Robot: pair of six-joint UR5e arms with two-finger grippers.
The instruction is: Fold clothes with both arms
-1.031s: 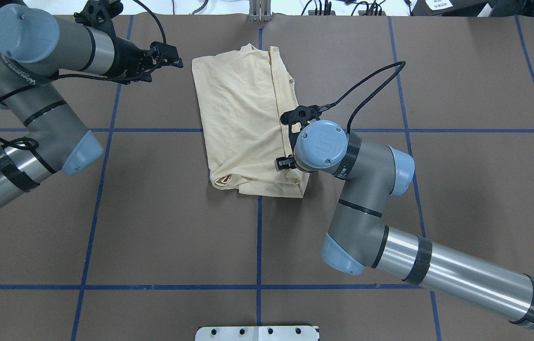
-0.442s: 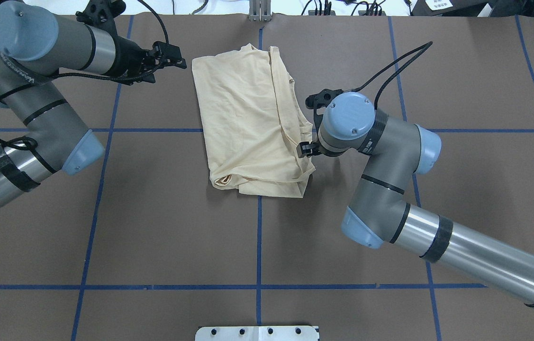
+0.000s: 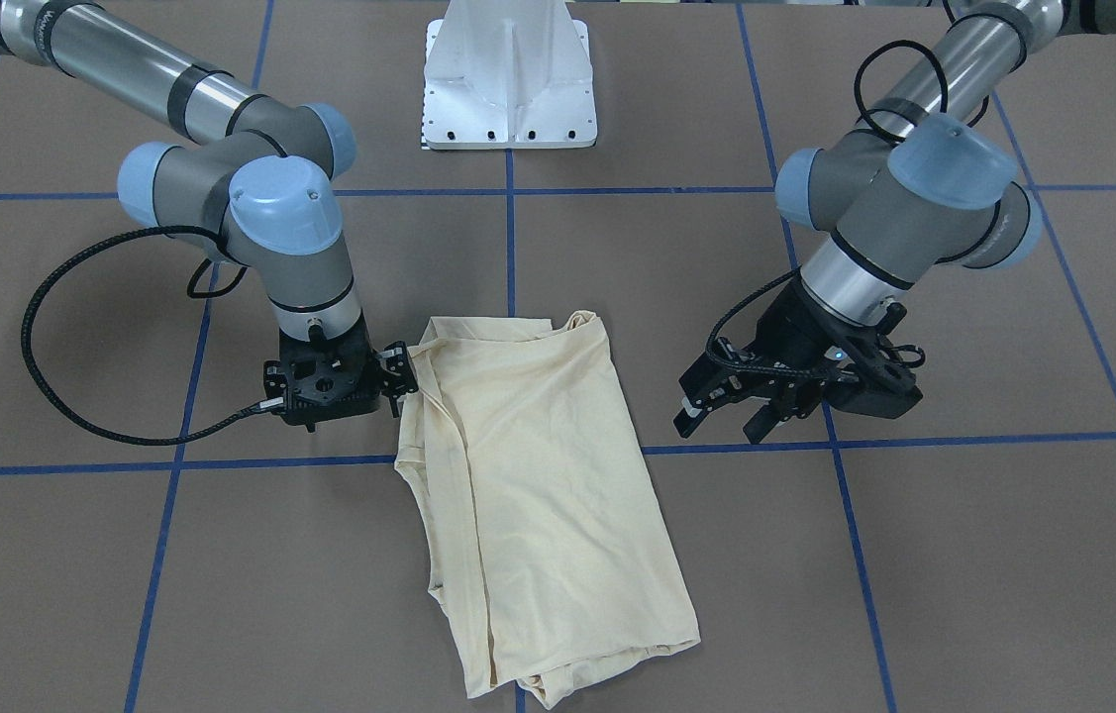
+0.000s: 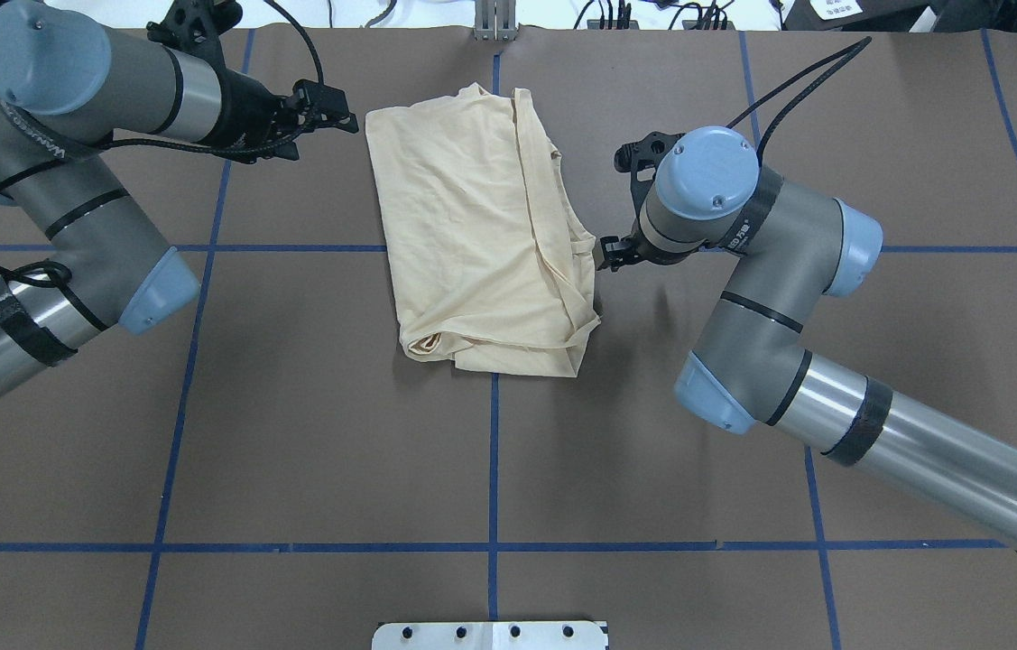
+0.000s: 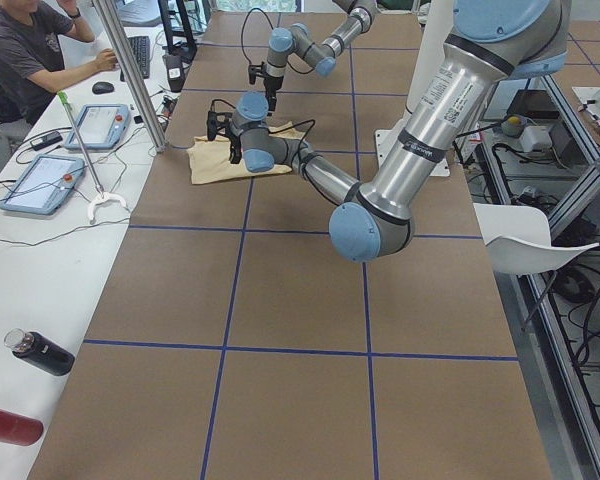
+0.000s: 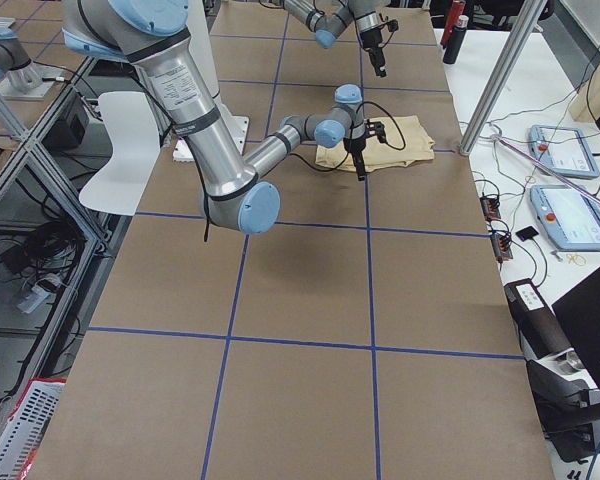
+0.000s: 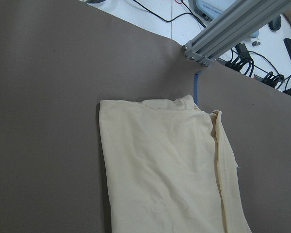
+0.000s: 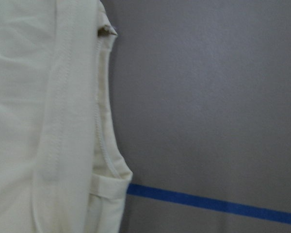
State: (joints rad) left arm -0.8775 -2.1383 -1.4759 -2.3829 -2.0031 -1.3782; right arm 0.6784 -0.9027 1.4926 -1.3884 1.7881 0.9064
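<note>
1. Right gripper: has drawn back off the shirt toward the robot's right since a second ago. It now hangs just beside the shirt's right edge, fingers apart, holding nothing.
2. Shirt: pale yellow, folded into a broad, rough rectangle, lying on the brown desk across the centre blue tape line, bunched at its near end.
3. Left gripper: near the shirt's far left corner, clear of the cloth, fingers spread wide and empty.

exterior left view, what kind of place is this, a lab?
Probably a robotics lab or test cell: a brown-covered table marked with a blue tape grid, a robot's left arm and right arm over it, and a person at a side desk with teach pendants.
</note>
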